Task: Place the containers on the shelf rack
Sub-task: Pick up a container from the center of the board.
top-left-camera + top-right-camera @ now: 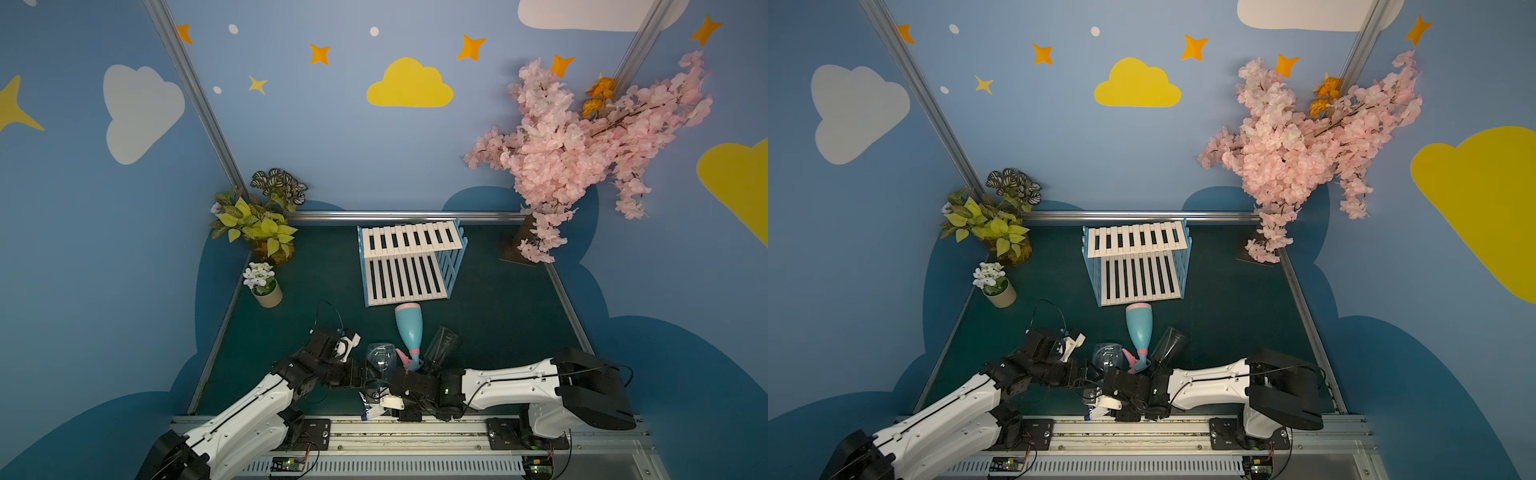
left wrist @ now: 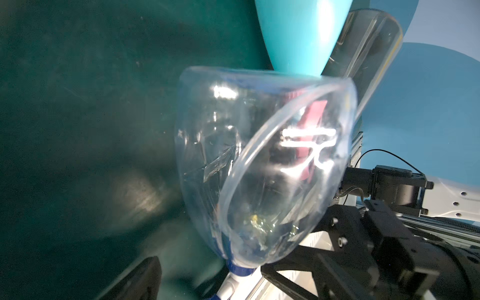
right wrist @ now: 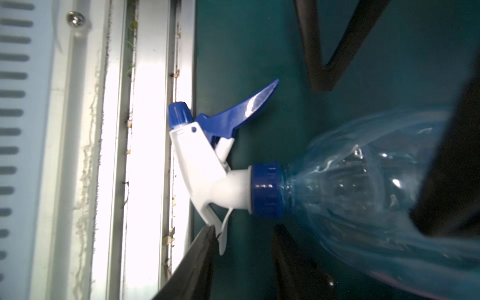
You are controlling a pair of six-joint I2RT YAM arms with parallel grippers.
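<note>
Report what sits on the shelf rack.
Nothing shows on either tier of the shelf rack; the teal bottle lies before it. The lower tier's back, beneath the upper tier, is covered.

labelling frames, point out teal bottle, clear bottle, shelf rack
teal bottle (image 1: 409, 328), in a top view, body
clear bottle (image 3: 266, 191), right wrist view, blue collar
shelf rack (image 1: 407, 298), in a top view, lower front rail

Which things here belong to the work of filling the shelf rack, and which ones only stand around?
For the job: clear spray bottle, teal spray bottle, dark spray bottle, shelf rack.
Just there: leafy potted plants, white-flower pot, pink blossom branch.
</note>
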